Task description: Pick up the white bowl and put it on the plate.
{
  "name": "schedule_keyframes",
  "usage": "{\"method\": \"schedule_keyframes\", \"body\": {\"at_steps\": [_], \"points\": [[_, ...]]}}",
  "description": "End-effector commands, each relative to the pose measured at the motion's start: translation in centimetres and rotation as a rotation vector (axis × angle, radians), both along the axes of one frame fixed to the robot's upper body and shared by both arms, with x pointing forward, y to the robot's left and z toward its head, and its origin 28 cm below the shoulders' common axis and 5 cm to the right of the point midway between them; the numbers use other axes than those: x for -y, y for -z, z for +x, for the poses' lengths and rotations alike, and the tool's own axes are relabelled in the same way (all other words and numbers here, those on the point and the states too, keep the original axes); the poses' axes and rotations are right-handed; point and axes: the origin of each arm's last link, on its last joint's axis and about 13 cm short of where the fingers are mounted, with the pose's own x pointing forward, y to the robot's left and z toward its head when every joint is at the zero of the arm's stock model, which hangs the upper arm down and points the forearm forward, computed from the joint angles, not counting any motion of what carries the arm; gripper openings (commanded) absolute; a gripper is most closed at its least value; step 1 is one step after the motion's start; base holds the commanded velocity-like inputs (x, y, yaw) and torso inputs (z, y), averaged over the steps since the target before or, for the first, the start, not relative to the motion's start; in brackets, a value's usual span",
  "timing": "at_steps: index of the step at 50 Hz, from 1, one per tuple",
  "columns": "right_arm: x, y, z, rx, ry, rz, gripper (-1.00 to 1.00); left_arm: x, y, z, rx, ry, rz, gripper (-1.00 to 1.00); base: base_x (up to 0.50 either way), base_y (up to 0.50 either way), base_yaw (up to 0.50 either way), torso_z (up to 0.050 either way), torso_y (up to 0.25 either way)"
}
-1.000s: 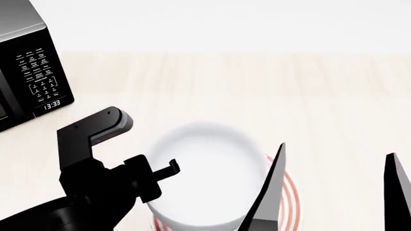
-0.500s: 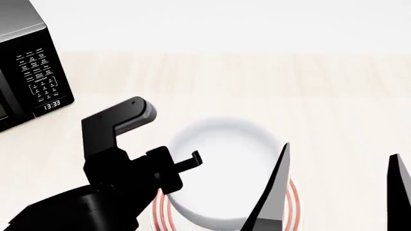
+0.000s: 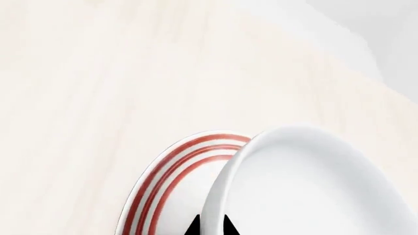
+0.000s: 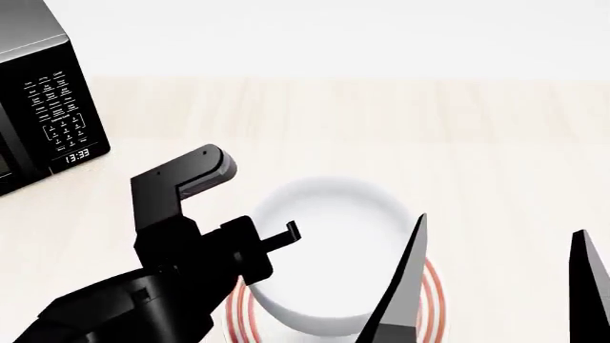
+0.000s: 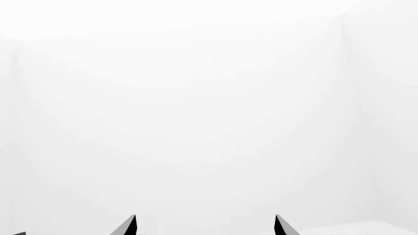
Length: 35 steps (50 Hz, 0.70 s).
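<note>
The white bowl (image 4: 329, 261) is over the red-ringed plate (image 4: 433, 286), covering most of it. I cannot tell whether it rests on the plate. My left gripper (image 4: 284, 237) is shut on the bowl's near-left rim. In the left wrist view, the gripper (image 3: 211, 227) has one black fingertip on each side of the bowl's (image 3: 307, 191) wall, and the plate's (image 3: 163, 181) rings show beside it. My right gripper (image 4: 498, 225) is open and holds nothing, raised at the lower right. In its own view the right gripper (image 5: 205, 221) faces only a blank white wall.
A black microwave (image 4: 43, 107) stands at the far left of the pale wooden counter (image 4: 401, 136). A white wall runs behind the counter.
My left arm carried the bowl to the right, over the plate, and the bowl now looks slightly lower. The right gripper has barely moved.
</note>
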Motion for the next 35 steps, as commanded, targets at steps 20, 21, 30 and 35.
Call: {"method": "schedule_keyframes", "body": {"at_steps": [20, 21, 30, 35], "points": [[0.0, -0.1, 0.5, 0.031, -0.001, 0.004, 1.00, 0.4, 1.8, 0.7, 0.023, 0.025, -0.052, -1.00, 0.00, 0.00, 0.00, 0.000, 0.001], [0.0, -0.1, 0.5, 0.030, -0.001, 0.005, 1.00, 0.4, 1.8, 0.7, 0.020, 0.024, -0.054, -1.00, 0.00, 0.00, 0.00, 0.000, 0.000], [0.0, 0.0, 0.5, 0.029, -0.002, 0.004, 1.00, 0.3, 2.4, 1.1, 0.020, 0.015, -0.051, -1.00, 0.00, 0.00, 0.00, 0.000, 0.001], [0.1, 0.0, 0.5, 0.030, 0.003, 0.005, 1.00, 0.2, 2.6, 1.5, 0.020, 0.007, -0.050, -1.00, 0.00, 0.00, 0.00, 0.002, 0.000]]}}
